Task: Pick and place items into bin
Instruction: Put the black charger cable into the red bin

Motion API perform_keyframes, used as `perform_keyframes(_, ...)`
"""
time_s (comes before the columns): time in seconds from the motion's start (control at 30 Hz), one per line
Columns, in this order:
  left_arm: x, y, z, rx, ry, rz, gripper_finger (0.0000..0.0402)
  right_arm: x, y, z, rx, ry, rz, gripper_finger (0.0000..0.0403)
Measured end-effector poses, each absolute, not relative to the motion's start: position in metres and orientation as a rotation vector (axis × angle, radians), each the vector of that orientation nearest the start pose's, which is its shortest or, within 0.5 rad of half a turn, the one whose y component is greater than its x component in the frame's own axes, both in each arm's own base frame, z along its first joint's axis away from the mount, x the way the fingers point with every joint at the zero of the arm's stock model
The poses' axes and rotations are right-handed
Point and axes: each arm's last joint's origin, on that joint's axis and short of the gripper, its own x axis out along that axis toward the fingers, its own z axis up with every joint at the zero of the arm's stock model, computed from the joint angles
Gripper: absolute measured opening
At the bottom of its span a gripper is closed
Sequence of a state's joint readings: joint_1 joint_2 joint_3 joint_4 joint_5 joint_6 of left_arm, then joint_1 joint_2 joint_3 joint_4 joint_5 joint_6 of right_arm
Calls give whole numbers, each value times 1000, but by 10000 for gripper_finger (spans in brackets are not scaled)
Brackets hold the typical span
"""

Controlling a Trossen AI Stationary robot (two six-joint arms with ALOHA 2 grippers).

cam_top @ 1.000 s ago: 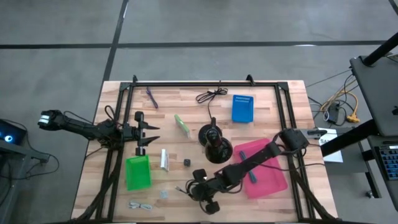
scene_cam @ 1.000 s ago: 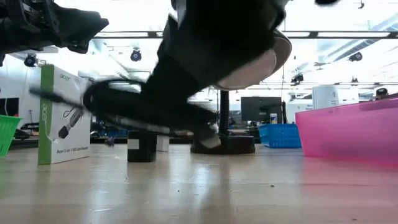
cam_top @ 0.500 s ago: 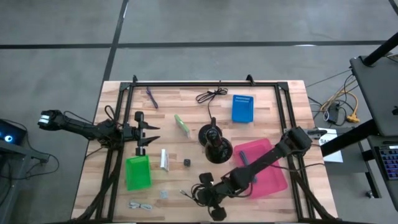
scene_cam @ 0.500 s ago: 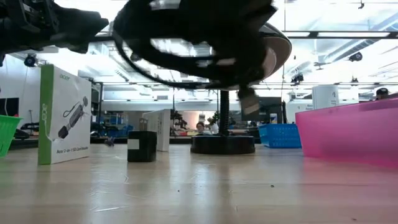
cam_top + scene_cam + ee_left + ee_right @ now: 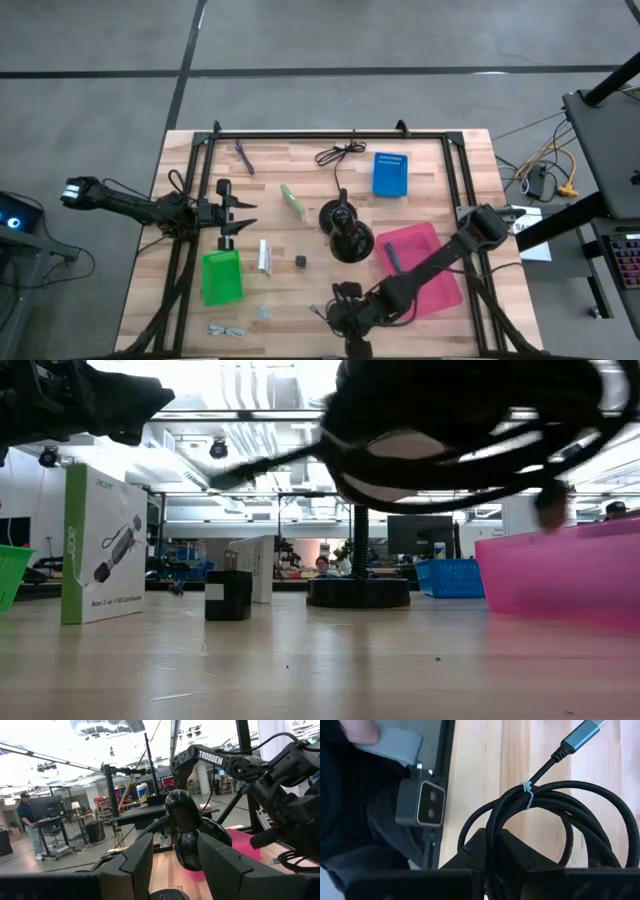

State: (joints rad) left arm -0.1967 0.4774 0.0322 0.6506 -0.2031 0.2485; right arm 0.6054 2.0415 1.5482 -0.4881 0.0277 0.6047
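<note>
A coiled black cable [image 5: 555, 815], bound with a white tie [image 5: 526, 795], hangs from my right gripper [image 5: 348, 318] near the table's front edge, left of the pink bin [image 5: 428, 272]. That gripper is shut on it. In the low view the loops [image 5: 470, 455] are clear of the table. My left gripper [image 5: 236, 214] waits open at the table's left, above the green bin [image 5: 222, 277], holding nothing. A purple bundled cable, a green and white packet [image 5: 293, 200], a white packet [image 5: 264, 256] and a tiny black cube [image 5: 300, 261] lie on the wood. My right gripper pinches several strands of the coil [image 5: 492, 837] between its two fingers [image 5: 470, 855]. It comes slanting down from above. The coil is lifted clear of the table and hangs from the fingers, one plug end [image 5: 580, 735] sticking out free.
The black round-based stand [image 5: 346, 238] is in the table's middle, a blue bin [image 5: 390, 174] and another black cable [image 5: 338, 153] farther back. Clear bits [image 5: 228, 328] lie near the front left. A dark frame [image 5: 330, 134] rims the table.
My right gripper has risen and gone toward the table's right edge along the front, rolling about its own axis. The coiled cable has come up with it, from close over the table to hanging clear, and has swung toward the pink bin.
</note>
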Motion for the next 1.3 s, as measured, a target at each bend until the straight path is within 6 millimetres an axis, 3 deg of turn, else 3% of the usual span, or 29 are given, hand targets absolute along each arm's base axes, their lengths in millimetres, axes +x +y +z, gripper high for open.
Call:
perform_keyframes(0.2,125,-19,193,207,-200,32,141,348,256,193,291,1129,169,24)
perform_keyframes(0.4,125,-19,193,207,-200,33,141,335,264,203,254,1134,192,24)
perform_keyframes(0.73,125,-19,193,206,-199,36,141,291,277,251,-71,876,118,24)
perform_keyframes(0.9,125,-19,193,206,-199,36,141,270,280,264,-194,771,85,24)
perform_keyframes(1.13,125,-19,193,206,-199,35,141,248,268,256,-225,753,27,24)
perform_keyframes(1.3,125,-19,193,206,-199,35,141,230,249,246,-174,760,-27,24)
